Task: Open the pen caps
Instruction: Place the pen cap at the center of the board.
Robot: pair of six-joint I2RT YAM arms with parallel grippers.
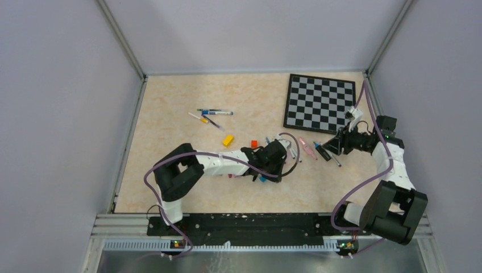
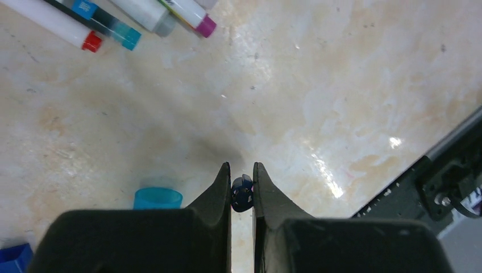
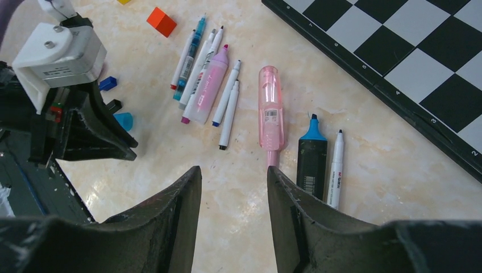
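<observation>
Nearest the arm bases, at about 6 o'clock on the bench, our left pincer is clenched on a dark blue cap, a tiny piece nipped right at the fingertips just above the surface. A cyan cap stands loose on the bench just beside it, at 9 o'clock from the tips.

A little farther out, towards 3 o'clock, our right pincer hangs released, with nothing between its fingers. Just beyond it lie a black highlighter with its blue tip bare, a thin white pen with its nib showing, and a pink highlighter. At 9 o'clock from those is a bundle of pens, most with exposed tips, and past it a red cube.

Farthest away, at 11 o'clock on the bench, a few far pens lie apart from the rest; we cannot tell whether they are capped. The chessboard sits at 1 o'clock.

We judge the task well along: the central pens look open and caps lie loose. What is left is setting down the held cap and checking the far group.
</observation>
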